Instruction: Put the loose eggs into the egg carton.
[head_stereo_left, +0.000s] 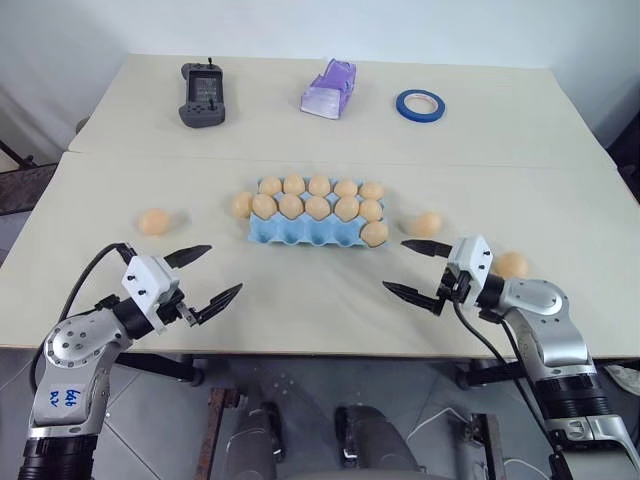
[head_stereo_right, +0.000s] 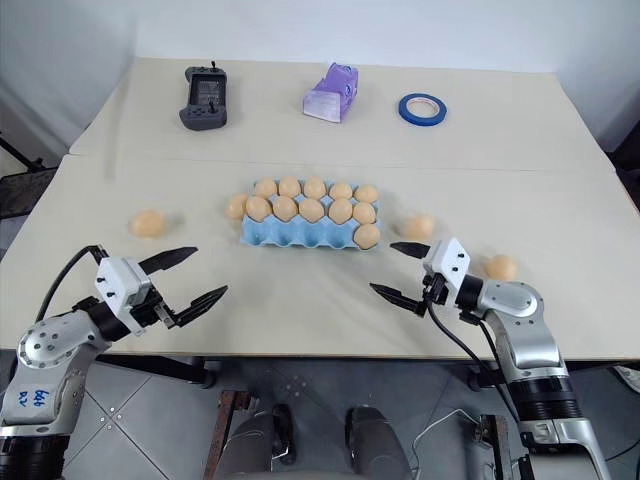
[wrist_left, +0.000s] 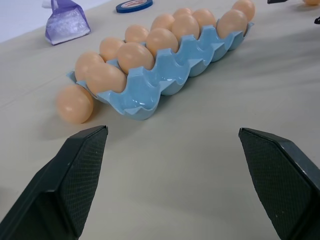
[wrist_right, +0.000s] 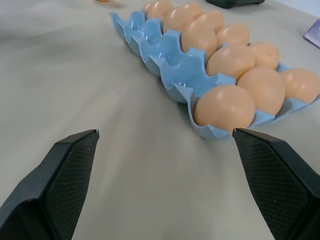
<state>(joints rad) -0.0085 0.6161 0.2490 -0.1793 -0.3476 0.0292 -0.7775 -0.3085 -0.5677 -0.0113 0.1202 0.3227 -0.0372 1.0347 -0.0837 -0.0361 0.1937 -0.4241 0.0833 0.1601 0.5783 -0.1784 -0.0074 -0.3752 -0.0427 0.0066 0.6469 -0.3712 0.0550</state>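
Eggs lie loose on the counter (head_stereo_left: 330, 290) around the egg carton (head_stereo_left: 300, 232), whose near row has four empty cups. One egg (head_stereo_left: 425, 223) sits just beyond my right gripper (head_stereo_left: 414, 267), nearest of all. Both it and my left gripper (head_stereo_left: 204, 274) have fingers spread wide, holding nothing, with clear counter between them.

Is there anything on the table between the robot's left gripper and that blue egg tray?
Yes. In the left wrist view, a loose egg lies between the open left gripper and the egg carton.
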